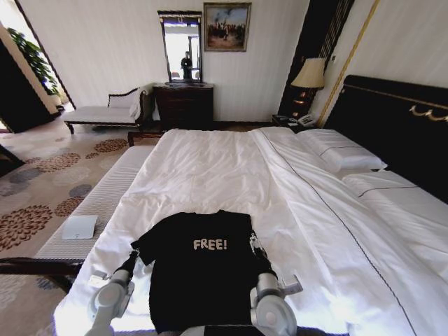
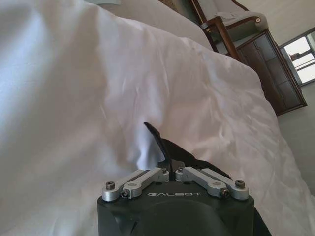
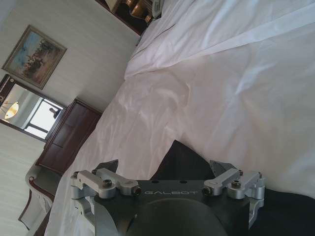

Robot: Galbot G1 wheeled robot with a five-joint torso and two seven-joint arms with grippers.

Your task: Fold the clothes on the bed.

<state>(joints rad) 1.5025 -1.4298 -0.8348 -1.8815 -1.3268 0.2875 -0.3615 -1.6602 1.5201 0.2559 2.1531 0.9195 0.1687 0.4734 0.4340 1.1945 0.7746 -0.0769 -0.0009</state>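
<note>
Head view: your black T-shirt point(image 1: 203, 269) lies flat on the bed point(image 1: 231, 175), lettering up, at the near edge.
At its left sleeve, the left wrist view shows you the left gripper point(image 2: 172, 168) pinched on a raised fold; at its right sleeve, the right gripper point(image 3: 170, 169) stands spread wide over the cloth.

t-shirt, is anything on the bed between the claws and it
Nothing visible. The t-shirt lies flat on the bare white duvet. The left claw is at its left sleeve, shut on a pinch of black fabric in the left wrist view. The right claw is at the right sleeve, open over the cloth.
</note>
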